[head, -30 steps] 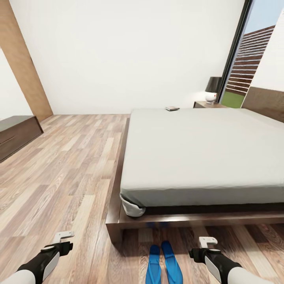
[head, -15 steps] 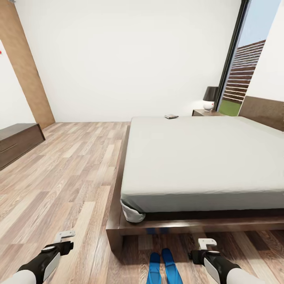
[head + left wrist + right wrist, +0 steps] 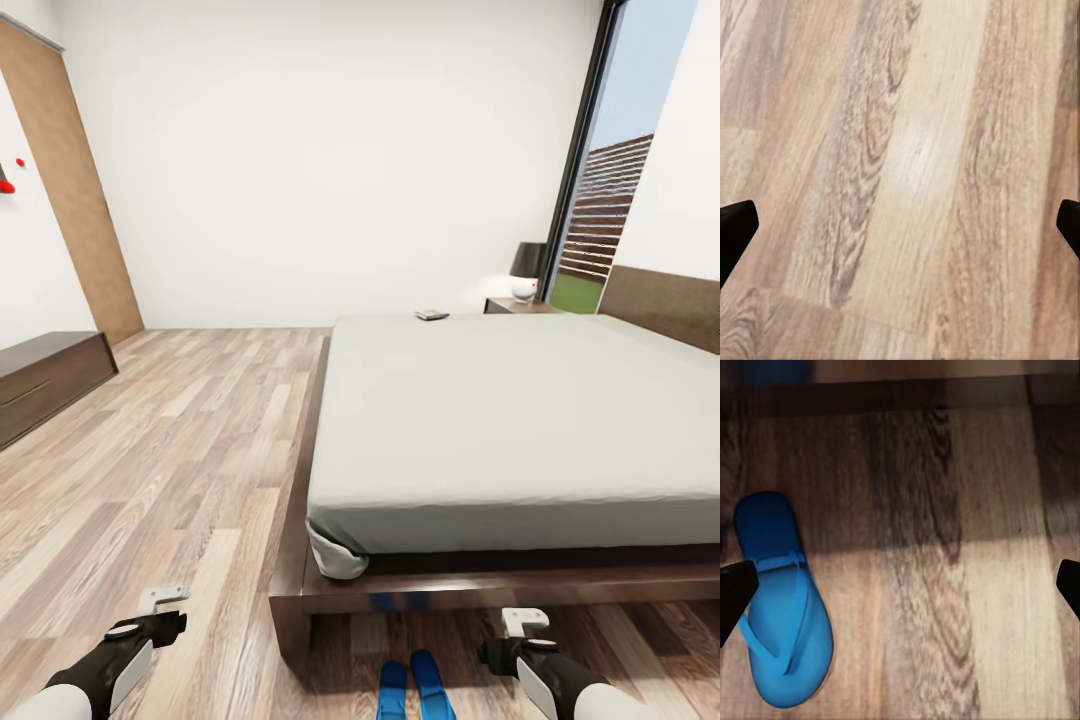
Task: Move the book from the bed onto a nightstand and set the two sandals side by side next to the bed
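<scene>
From my head camera, the bed (image 3: 520,420) spreads across the bedroom with one book (image 3: 432,315) lying at its far edge, toward 12 o'clock, and one nightstand (image 3: 520,305) beyond it by the window, carrying one lamp (image 3: 527,270). Two blue sandals (image 3: 412,685) lie side by side on the floor (image 3: 180,450) at 6 o'clock, just beside the bed's foot, so that half of the job looks settled. My left fingers (image 3: 160,598) and right fingers (image 3: 524,620) hang low at 7 and 5 o'clock, both spread apart and holding nothing. One long dark cabinet (image 3: 45,380) stands against the wall at 9 o'clock. My left wrist camera looks down on bare planks, with the two dark fingertips (image 3: 736,229) wide apart at the frame's edges. My right wrist camera catches one sandal (image 3: 784,600) flat on the floor near one of my wide-set fingertips (image 3: 735,592), untouched. The step in hand, as I judge it, is getting to the book: I should go round the bed's open side toward 11 o'clock, keep my arms clear of the frame, and stop where the book is within easy reach.
</scene>
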Controlling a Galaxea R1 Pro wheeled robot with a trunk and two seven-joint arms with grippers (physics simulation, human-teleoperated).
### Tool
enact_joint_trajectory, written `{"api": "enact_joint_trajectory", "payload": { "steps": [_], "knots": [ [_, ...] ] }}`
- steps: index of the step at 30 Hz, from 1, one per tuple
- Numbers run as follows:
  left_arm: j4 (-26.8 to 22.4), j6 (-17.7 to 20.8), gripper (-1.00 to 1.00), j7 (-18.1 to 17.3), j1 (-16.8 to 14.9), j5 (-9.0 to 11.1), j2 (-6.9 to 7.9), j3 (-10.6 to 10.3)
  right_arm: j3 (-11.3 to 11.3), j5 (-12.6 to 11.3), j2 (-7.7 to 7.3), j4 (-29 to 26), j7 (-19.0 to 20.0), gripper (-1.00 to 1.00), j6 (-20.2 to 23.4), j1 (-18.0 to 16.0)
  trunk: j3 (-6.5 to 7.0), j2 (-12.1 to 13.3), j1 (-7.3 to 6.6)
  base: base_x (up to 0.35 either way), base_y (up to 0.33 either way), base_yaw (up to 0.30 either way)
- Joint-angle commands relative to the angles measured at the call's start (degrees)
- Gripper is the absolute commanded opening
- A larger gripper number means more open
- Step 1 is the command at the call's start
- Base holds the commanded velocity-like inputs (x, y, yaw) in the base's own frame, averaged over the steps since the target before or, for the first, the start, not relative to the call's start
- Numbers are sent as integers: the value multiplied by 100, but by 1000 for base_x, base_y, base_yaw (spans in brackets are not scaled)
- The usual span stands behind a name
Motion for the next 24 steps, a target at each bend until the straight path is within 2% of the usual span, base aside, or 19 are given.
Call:
{"api": "enact_joint_trajectory", "payload": {
  "steps": [1,20,24],
  "knots": [
    [-14,34,100,22,1,56,2,-22,48,-54,3,-14,-12,100,34,1,17,0,-4,0,0,0],
    [-14,26,100,22,1,57,2,-22,48,-48,38,-13,-16,100,34,5,438,25,-53,0,0,0],
    [-14,26,100,22,1,55,2,-22,48,-46,45,-13,-17,100,34,5,510,186,-140,0,0,0]
  ]
}}
